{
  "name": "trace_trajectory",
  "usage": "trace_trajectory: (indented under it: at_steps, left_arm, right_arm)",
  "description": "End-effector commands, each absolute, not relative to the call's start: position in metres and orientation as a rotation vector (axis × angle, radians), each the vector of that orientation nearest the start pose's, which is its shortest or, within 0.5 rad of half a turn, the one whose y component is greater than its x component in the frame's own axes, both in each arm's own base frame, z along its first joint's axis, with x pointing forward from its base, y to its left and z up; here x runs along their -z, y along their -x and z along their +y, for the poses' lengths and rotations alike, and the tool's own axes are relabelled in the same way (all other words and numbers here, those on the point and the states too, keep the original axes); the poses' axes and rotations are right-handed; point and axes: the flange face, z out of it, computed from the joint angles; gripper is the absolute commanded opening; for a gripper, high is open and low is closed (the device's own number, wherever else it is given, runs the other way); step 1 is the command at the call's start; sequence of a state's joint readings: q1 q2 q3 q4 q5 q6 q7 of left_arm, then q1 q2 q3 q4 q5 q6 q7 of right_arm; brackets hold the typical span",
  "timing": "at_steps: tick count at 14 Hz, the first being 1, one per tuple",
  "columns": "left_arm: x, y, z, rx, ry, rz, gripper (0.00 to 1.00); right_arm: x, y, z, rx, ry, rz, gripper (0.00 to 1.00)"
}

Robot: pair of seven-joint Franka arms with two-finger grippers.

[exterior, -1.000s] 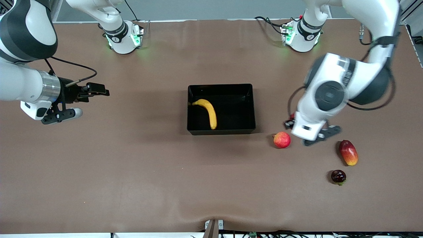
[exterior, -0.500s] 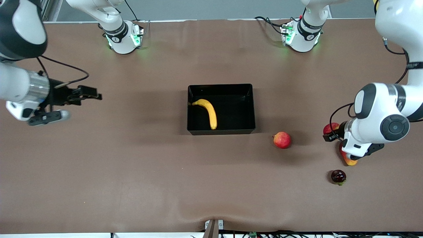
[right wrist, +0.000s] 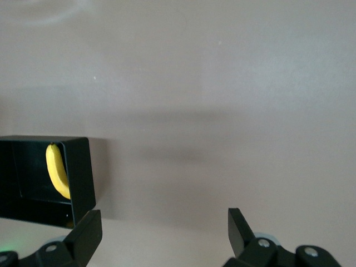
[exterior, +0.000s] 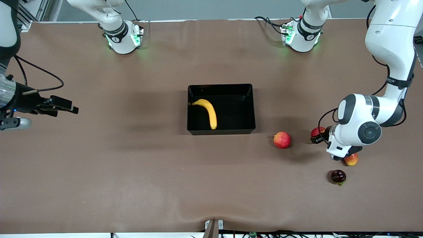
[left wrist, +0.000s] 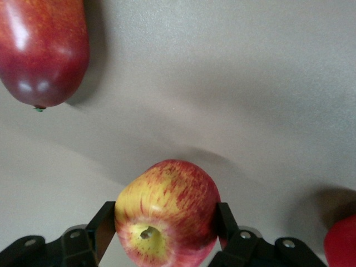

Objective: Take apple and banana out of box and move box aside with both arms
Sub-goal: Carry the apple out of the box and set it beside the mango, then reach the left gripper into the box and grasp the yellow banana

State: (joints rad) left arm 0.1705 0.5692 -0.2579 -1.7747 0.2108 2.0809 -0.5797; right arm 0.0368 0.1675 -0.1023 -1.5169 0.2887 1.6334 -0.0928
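Apple (left wrist: pixel 167 214) is riding clamped in the left gripper (left wrist: pixel 166 231), now swung clear of the box (exterior: pixel 251 105) above the counter (exterior: pixel 132 172), while the banana (exterior: pixel 207 112) is lying in it awaiting the retreating, wide-open right gripper (right wrist: pixel 164 231).

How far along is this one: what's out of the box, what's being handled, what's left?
Done: the apple is out of the box, clamped in the left gripper above bare table toward the left arm's end, not yet set down. Left: the banana lies in the box, and the box sits mid-table, unmoved. The right gripper waits open near its own end.
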Motion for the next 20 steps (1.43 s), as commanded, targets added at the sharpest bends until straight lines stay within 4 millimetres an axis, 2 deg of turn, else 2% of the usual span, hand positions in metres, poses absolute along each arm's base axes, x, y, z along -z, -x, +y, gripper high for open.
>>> trace_trajectory:
  at_steps: [1, 2, 3, 5, 7, 10, 12, 14, 15, 18, 20]
  left_arm:
    - [-0.212, -0.633, -0.033, -0.278, 2.924, -0.491, 0.01]
    - [-0.208, -0.637, -0.032, -0.275, 2.919, -0.484, 0.38]
    - [-0.207, -0.639, -0.031, -0.273, 2.92, -0.486, 0.99]
    - [-0.221, -0.646, -0.034, -0.231, 2.925, -0.497, 1.0]
    - [-0.253, -0.656, -0.047, -0.168, 2.946, -0.496, 1.0]
    - [-0.318, -0.654, -0.101, -0.138, 2.987, -0.426, 1.0]
    - [-0.36, -0.648, -0.148, -0.153, 3.011, -0.417, 1.0]
    - [-0.385, -0.632, -0.205, -0.163, 3.028, -0.447, 1.0]
    - [-0.389, -0.62, -0.236, -0.16, 3.034, -0.456, 1.0]
    - [-0.394, -0.564, -0.35, -0.129, 3.021, -0.505, 1.0]
    - [-0.384, -0.53, -0.406, -0.088, 3.01, -0.521, 1.0]
  right_arm:
    - [-0.586, -0.611, -0.012, 0.04, 2.871, -0.001, 1.0]
    - [-0.589, -0.613, -0.014, 0.068, 2.875, 0.004, 1.0]
    - [-0.59, -0.614, -0.013, 0.088, 2.875, 0.005, 1.0]
    - [-0.594, -0.618, -0.017, 0.139, 2.878, 0.018, 1.0]
    - [-0.595, -0.617, -0.02, 0.143, 2.878, 0.024, 1.0]
    - [-0.598, -0.615, -0.02, 0.136, 2.875, 0.07, 1.0]
    - [-0.597, -0.615, -0.019, 0.12, 2.868, 0.173, 1.0]
    - [-0.598, -0.615, -0.014, 0.101, 2.855, 0.289, 1.0]
    - [-0.598, -0.615, -0.012, 0.09, 2.847, 0.35, 1.0]
    - [-0.594, -0.612, -0.002, 0.017, 2.821, 0.501, 1.0]
    - [-0.592, -0.611, 0.002, -0.017, 2.81, 0.557, 1.0]
